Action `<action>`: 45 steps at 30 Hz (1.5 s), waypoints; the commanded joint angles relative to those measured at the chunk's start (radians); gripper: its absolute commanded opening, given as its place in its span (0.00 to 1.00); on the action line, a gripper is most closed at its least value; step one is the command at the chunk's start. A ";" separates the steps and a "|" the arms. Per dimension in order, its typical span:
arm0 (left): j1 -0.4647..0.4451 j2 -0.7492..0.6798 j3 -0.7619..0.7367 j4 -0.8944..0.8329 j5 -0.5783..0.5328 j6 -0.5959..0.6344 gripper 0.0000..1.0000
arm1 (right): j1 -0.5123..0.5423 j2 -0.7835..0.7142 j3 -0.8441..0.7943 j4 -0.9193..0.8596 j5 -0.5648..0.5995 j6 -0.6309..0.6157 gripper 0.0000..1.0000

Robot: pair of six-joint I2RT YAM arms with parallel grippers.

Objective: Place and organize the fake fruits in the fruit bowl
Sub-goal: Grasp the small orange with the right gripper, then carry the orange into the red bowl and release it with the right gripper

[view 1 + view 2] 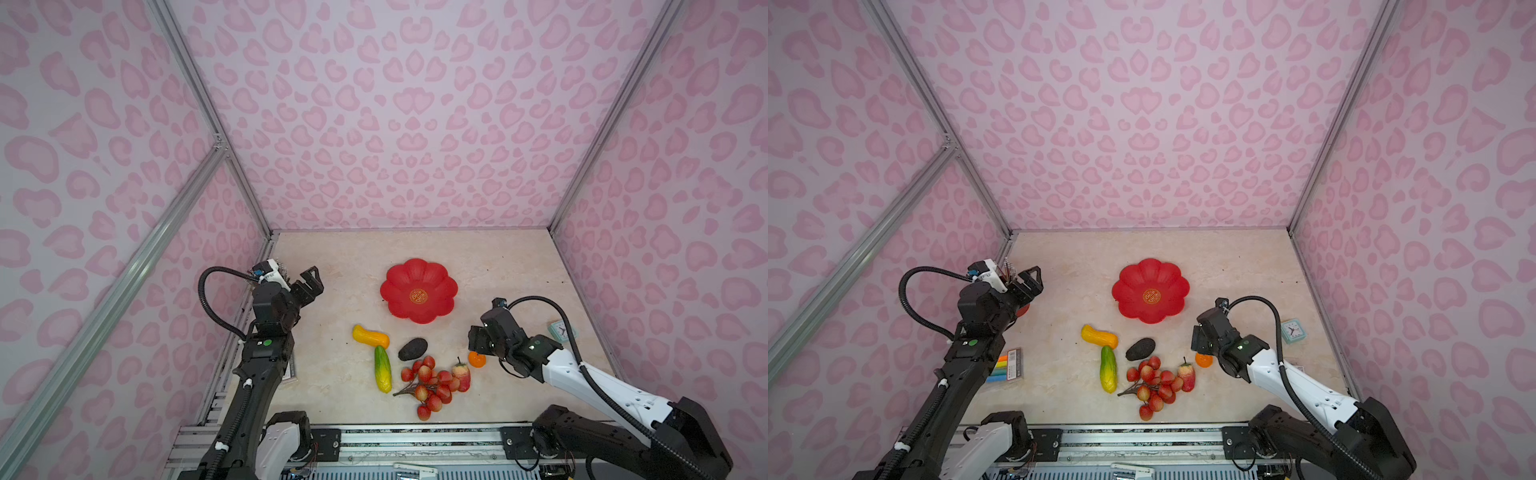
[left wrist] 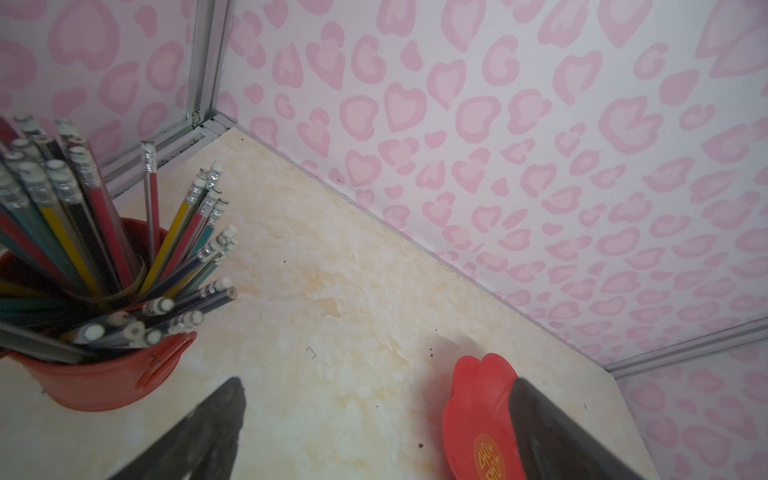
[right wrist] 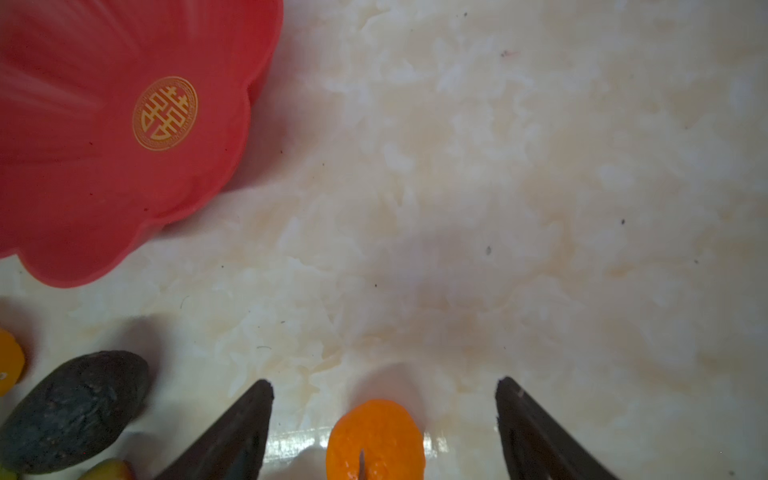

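Observation:
The red scalloped fruit bowl stands empty near the table's middle. In front of it lie the fake fruits: yellow-orange gourd, green-yellow oblong, dark avocado, red berry cluster, strawberry and small orange. My right gripper is open and low over the small orange, which sits between its fingers with gaps on both sides. My left gripper is open and empty, raised at the left, well apart from the bowl.
A red pencil cup full of pencils stands just beside my left gripper. A highlighter pack lies by the left arm. A small teal clock sits near the right wall. Pink patterned walls close in three sides.

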 commanded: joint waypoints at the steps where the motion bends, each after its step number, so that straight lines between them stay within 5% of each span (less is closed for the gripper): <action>1: -0.004 -0.001 0.010 -0.017 0.003 -0.004 0.99 | 0.044 -0.028 -0.054 -0.025 0.070 0.164 0.82; 10: -0.023 0.005 0.006 -0.023 -0.006 0.009 0.98 | 0.129 0.036 -0.082 0.041 0.101 0.241 0.80; 18: -0.036 0.001 -0.008 -0.037 -0.029 0.007 0.98 | 0.138 0.162 -0.065 0.075 0.099 0.232 0.59; 27: -0.056 -0.001 -0.015 -0.057 -0.036 -0.006 0.97 | 0.144 0.127 -0.053 0.060 0.127 0.228 0.39; 34: -0.062 -0.003 -0.018 -0.093 -0.020 -0.011 0.98 | 0.142 0.131 0.167 0.043 0.235 0.022 0.38; 45: -0.087 -0.041 -0.081 -0.161 0.150 -0.095 0.98 | 0.062 0.674 0.733 0.018 0.047 -0.242 0.38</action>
